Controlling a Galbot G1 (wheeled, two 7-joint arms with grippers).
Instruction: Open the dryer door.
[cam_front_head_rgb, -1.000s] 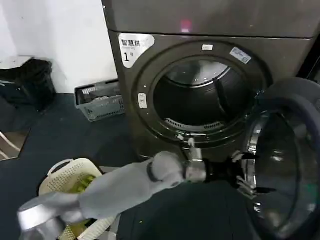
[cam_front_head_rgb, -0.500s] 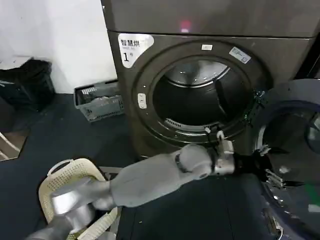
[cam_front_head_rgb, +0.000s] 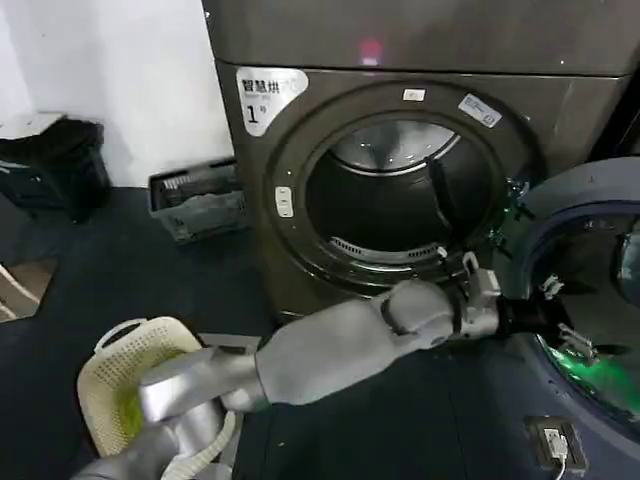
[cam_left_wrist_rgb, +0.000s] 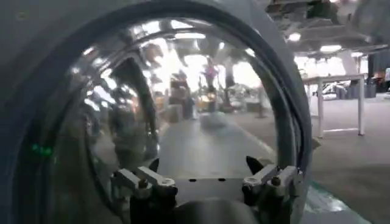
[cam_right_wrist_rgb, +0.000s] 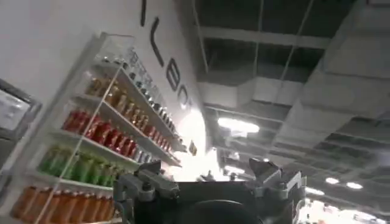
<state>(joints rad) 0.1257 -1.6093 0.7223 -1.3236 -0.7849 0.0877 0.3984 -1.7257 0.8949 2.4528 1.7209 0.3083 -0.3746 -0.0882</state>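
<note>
At the far left of our head view we see a pale yellow laundry basket (cam_front_head_rgb: 120, 375) on the dark floor, and behind it a grey crate (cam_front_head_rgb: 197, 200) against the white wall. Our left arm (cam_front_head_rgb: 340, 345) reaches from beside the basket across the front of the dryer (cam_front_head_rgb: 400, 60), whose round opening (cam_front_head_rgb: 400, 200) stands uncovered with the drum visible inside. Further right, the left gripper (cam_front_head_rgb: 562, 318) sits against the inner side of the dryer door (cam_front_head_rgb: 590, 290), which is swung wide open to the right of the opening, grey rim toward us. In the left wrist view its jaws stand spread, fingertips (cam_left_wrist_rgb: 149, 176) apart before the door's tinted glass (cam_left_wrist_rgb: 183, 115). The right gripper (cam_right_wrist_rgb: 207, 182) points up toward a ceiling, jaws also spread, with shelves of bottles (cam_right_wrist_rgb: 97, 140) on a wall beside it.
</note>
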